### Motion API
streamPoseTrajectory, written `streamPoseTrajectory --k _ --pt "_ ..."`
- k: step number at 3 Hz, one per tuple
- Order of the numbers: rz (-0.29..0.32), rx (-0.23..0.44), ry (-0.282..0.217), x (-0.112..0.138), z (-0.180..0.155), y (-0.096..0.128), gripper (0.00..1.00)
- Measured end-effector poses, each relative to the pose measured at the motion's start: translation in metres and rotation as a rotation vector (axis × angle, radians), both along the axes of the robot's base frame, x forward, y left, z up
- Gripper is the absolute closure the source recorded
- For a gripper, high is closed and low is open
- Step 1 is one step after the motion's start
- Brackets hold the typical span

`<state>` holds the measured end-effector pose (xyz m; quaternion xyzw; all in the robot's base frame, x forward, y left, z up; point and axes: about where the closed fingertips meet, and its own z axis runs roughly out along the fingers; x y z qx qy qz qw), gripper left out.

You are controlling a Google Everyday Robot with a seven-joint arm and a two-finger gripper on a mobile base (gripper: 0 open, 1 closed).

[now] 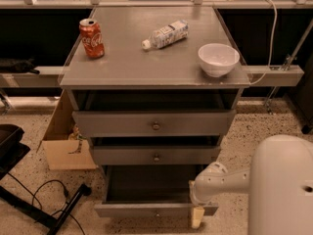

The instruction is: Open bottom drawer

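The bottom drawer (146,209) is the slimmest grey front with a small brass knob (157,214). It stands pulled well out of the grey cabinet, its dark inside showing. My gripper (197,216) hangs at the drawer front's right end, low near the floor, below my white arm (220,180). One pale fingertip (197,217) shows in front of the drawer's edge.
Two more grey drawers, the top drawer (154,124) and the middle drawer (155,155), sit above. On the cabinet top are a red soda can (92,38), a lying plastic bottle (165,34) and a white bowl (218,59). A cardboard box (61,141) and black stand legs (44,209) are at left.
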<state>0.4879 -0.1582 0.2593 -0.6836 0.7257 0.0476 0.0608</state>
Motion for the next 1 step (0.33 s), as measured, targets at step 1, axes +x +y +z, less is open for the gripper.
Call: streamPoseTrajectory --k 1 --pt "0.061 0.003 -0.103 -0.0219 0.0578 -0.0118 0.0"
